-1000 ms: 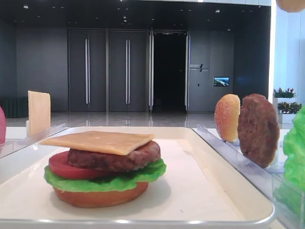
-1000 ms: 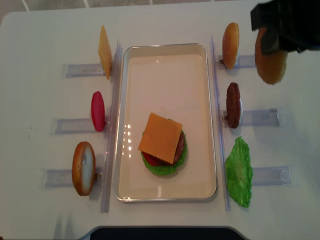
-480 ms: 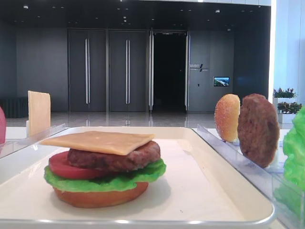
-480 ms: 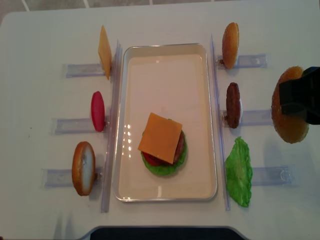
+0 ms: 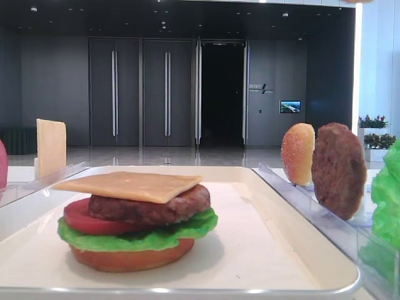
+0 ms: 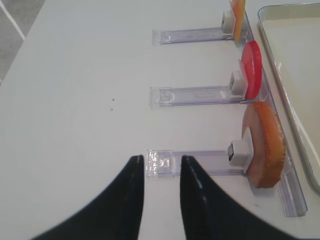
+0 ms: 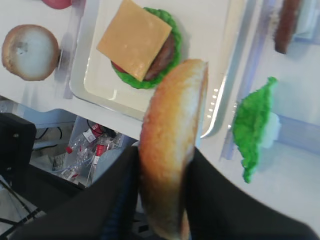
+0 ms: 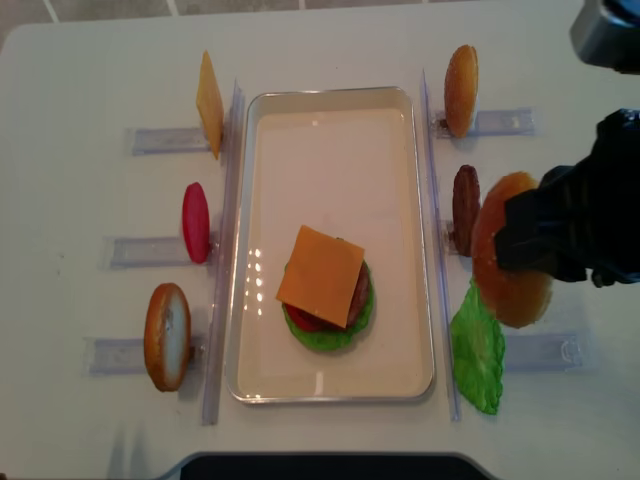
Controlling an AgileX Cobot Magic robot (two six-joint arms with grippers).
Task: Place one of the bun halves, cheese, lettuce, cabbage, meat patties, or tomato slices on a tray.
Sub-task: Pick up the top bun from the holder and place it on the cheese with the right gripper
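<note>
**Holding a bun over the right-hand racks**

Gripping a domed golden bun half [image 7: 172, 145] edge-on, the right gripper [image 7: 160, 165] has its 2 black fingers [image 7: 117, 200] pressed against the bun's 2 faces, clamped tight on it. In the overhead view the right gripper [image 8: 560, 225] hangs above the right side of the worktop [image 8: 80, 200], and the held bun half [image 8: 510, 262] sits over the gap between the upright meat patty [image 8: 466, 208] and the lettuce leaf [image 8: 478, 348], just right of the tray's right rim.

Left of that, the white tray [image 8: 340, 120] carries a stack in its near half: a red-brown bun base [image 5: 131, 257], lettuce [image 5: 137, 236], a tomato slice [image 5: 84, 219], a meat patty [image 5: 150, 206] and a cheese slice [image 8: 321, 275] on top, lying a little askew. Another bun half [image 8: 461, 90] stands on edge in the far right rack.

The left gripper [image 6: 161, 172] hovers well above worktop height at the near left, its 2 dark fingers [image 6: 132, 200] slightly parted with nothing between them, their tips in the air, well short of a clear plastic rack [image 6: 192, 164]. That rack holds an orange bun [image 6: 265, 147] on edge; the rack beyond it holds a tomato slice [image 6: 251, 70], and the farthest holds a cheese slice [image 8: 209, 104], all along the tray's left side.
</note>
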